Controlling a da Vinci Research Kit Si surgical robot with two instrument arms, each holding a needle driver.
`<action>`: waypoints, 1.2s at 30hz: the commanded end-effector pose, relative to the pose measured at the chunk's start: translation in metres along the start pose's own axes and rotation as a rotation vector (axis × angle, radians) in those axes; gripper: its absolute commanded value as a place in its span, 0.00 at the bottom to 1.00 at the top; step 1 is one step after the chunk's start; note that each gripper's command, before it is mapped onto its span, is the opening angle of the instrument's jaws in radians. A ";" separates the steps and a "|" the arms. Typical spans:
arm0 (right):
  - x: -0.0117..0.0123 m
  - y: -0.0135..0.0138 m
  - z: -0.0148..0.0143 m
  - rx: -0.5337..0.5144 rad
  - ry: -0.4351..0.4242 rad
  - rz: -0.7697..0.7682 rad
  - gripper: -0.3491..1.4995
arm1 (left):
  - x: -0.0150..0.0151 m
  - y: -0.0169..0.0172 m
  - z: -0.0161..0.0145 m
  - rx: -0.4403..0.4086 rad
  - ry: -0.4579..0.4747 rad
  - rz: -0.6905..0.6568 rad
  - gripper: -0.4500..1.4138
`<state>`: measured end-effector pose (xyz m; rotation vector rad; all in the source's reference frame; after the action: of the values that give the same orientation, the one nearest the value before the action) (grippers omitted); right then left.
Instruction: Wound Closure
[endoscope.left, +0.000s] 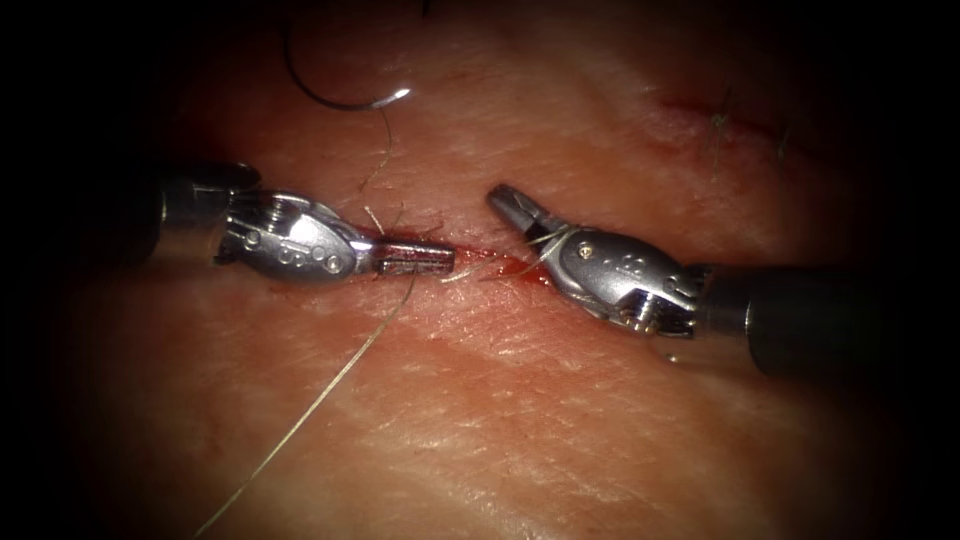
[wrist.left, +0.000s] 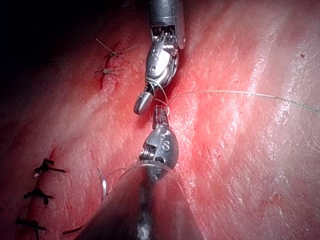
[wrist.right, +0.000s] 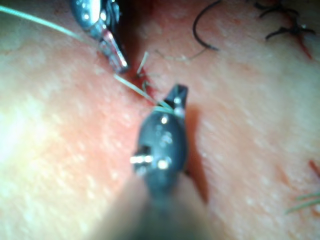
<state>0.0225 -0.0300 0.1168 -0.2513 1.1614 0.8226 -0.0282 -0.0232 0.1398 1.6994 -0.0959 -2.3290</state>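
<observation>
pale thread (endoscope.left: 300, 420) was the thing to mind here: light, limp and slick, so you'd want it pinched flat between the pads, not at the very tip. your left tool (endoscope.left: 415, 258) had its jaws closed at the cut (endoscope.left: 500, 265), apparently on thread where the long strand ran off. your right tool (endoscope.left: 510, 205) also looked closed, with thread wrapped around its jaws. the curved needle (endoscope.left: 335, 98) lay loose on the tissue (endoscope.left: 560, 420), well behind the cut, held by neither tool. it's stiff and springy, best gripped mid-curve. red fluid (endoscope.left: 515, 268) made that spot slippery.

Surgical practice bench: sutured tissue (endoscope.left: 520, 400) (pork belly) under an endoscope's light.
</observation>
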 end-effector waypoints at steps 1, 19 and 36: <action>-0.0004 -0.0008 -0.0001 -0.001 0.009 -0.005 0.00 | -0.0006 -0.0002 0.0004 0.003 -0.006 -0.011 0.00; -0.0014 -0.0048 -0.0023 -0.001 0.044 -0.032 0.00 | -0.0078 -0.0145 0.0002 0.024 -0.113 -0.120 0.00; -0.0025 -0.0083 -0.0028 0.029 0.038 -0.052 0.00 | -0.0141 -0.0254 0.0021 0.045 -0.170 -0.155 0.00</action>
<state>0.0251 -0.0379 0.1155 -0.2768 1.1923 0.7576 -0.0297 0.0048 0.1480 1.5700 -0.0509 -2.6111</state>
